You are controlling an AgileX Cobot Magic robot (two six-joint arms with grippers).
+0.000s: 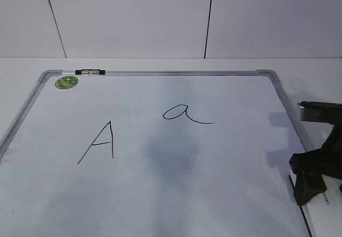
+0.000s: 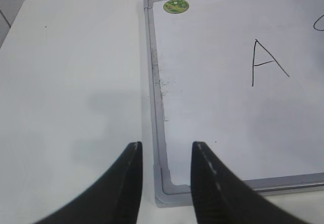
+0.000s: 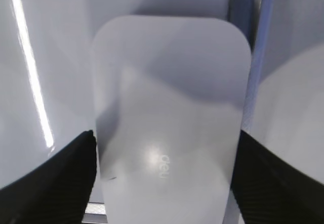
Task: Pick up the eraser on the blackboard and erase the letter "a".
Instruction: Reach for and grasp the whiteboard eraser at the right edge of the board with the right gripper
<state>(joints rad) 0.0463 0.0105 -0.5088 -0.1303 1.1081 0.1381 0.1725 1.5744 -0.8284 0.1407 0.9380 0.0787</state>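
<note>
The eraser (image 3: 167, 82), a white rounded block with small grey lettering, lies at the blackboard's near right edge and fills the right wrist view. Only its end (image 1: 327, 207) shows in the exterior view. My right gripper (image 3: 164, 138) has a finger against each long side of it and also shows in the exterior view (image 1: 310, 178). The blackboard (image 1: 160, 73) lies flat on the table. The letter "a" (image 1: 184, 114) is at its upper middle, untouched. My left gripper (image 2: 164, 145) is open and empty over the board's near left corner (image 2: 169, 188).
An uppercase "A" (image 1: 99, 143) is drawn left of the "a". A round green sticker (image 1: 67, 82) and a black-and-silver clip (image 1: 90, 72) sit at the board's far left corner. White table (image 2: 76, 82) lies left of the board; a white wall stands behind.
</note>
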